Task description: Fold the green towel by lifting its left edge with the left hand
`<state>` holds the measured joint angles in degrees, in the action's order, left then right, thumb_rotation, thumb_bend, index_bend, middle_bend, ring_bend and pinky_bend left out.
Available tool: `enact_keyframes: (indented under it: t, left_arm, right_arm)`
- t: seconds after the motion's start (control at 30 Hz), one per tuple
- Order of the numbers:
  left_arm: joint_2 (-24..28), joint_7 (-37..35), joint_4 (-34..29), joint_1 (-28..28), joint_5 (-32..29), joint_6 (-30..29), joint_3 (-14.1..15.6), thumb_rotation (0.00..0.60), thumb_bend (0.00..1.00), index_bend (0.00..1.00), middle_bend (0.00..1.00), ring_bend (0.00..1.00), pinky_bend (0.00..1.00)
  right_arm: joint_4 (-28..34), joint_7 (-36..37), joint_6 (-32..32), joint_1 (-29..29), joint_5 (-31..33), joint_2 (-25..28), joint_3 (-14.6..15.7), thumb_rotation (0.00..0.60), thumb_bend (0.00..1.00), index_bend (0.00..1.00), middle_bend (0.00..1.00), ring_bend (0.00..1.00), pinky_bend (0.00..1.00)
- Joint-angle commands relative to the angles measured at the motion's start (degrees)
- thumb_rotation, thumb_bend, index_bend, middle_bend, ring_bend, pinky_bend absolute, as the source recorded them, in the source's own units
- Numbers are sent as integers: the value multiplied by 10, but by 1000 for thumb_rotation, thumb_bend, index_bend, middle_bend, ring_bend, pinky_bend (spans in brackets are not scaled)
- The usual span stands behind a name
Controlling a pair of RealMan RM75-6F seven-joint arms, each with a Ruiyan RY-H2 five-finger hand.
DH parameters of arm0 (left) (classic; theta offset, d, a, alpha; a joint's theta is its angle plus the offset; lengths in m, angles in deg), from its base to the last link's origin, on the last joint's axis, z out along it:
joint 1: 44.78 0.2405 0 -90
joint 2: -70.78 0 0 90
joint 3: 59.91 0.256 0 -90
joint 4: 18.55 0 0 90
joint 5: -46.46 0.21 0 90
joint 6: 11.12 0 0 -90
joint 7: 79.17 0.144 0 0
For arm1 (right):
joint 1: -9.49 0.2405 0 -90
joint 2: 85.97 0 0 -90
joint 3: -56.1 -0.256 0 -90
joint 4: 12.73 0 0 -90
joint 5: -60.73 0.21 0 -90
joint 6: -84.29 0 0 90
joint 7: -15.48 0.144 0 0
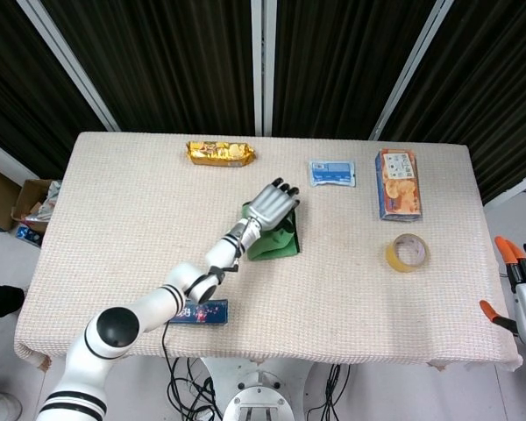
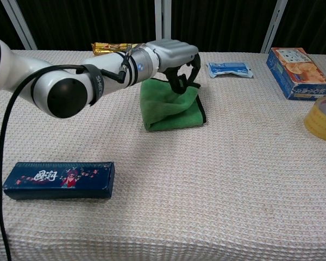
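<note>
The green towel (image 1: 277, 245) (image 2: 171, 111) lies near the middle of the table, doubled over on itself with its top layer bunched up. My left hand (image 1: 273, 203) (image 2: 176, 57) hovers over the towel's right side. Its dark fingers (image 2: 180, 81) curl down and pinch the raised edge of the top layer just above the lower layer. The left arm reaches in from the lower left and crosses over the towel's left part. At the far right edge of the head view, my right hand (image 1: 524, 303) hangs off the table with fingers apart and empty.
A dark blue box (image 1: 193, 311) (image 2: 58, 179) lies near the front left. A gold snack pack (image 1: 220, 153) (image 2: 106, 49) sits at the back. A white-blue pouch (image 1: 330, 173), a cracker box (image 1: 397, 183) and a tape roll (image 1: 407, 253) (image 2: 321, 118) occupy the right side.
</note>
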<state>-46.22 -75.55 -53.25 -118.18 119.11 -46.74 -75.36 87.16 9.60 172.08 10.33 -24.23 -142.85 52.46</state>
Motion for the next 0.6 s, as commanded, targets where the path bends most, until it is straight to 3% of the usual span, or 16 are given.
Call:
enact_keyframes:
  t: [0.03, 0.13, 0.2, 0.23, 0.33, 0.4, 0.6]
  left_arm:
    - [5, 23, -11, 6, 0, 15, 13, 600, 531, 646, 203, 200, 148]
    - [12, 28, -37, 9, -8, 25, 11, 600, 518, 616, 192, 200, 148]
    - [16, 27, -56, 11, -14, 27, 8, 600, 434, 492, 163, 193, 147]
    - [17, 28, -61, 12, -18, 27, 5, 600, 326, 357, 138, 187, 147]
    - [14, 32, -73, 19, -35, -1, -14, 600, 103, 156, 109, 183, 147]
    - [20, 28, -89, 30, -41, -32, -27, 600, 55, 123, 104, 182, 147]
    - [78, 23, -165, 71, -56, -93, -50, 600, 38, 111, 101, 180, 148]
  right_arm:
    - [0, 0, 2, -2, -1, 0, 1, 600, 78, 33, 97, 0, 0]
    - [2, -2, 5, -3, -1, 0, 1, 600, 78, 33, 97, 0, 0]
    - [3, -3, 4, -3, -1, 0, 1, 600, 78, 33, 97, 0, 0]
    - [3, -4, 4, -3, -1, -1, 1, 600, 78, 33, 97, 0, 0]
    - [5, -6, 4, -2, -2, -1, 0, 600, 78, 33, 97, 0, 0]
    - [6, -7, 4, -2, -2, -1, -1, 600, 78, 33, 97, 0, 0]
    - [6, -6, 3, 2, -5, -1, -4, 600, 78, 33, 97, 0, 0]
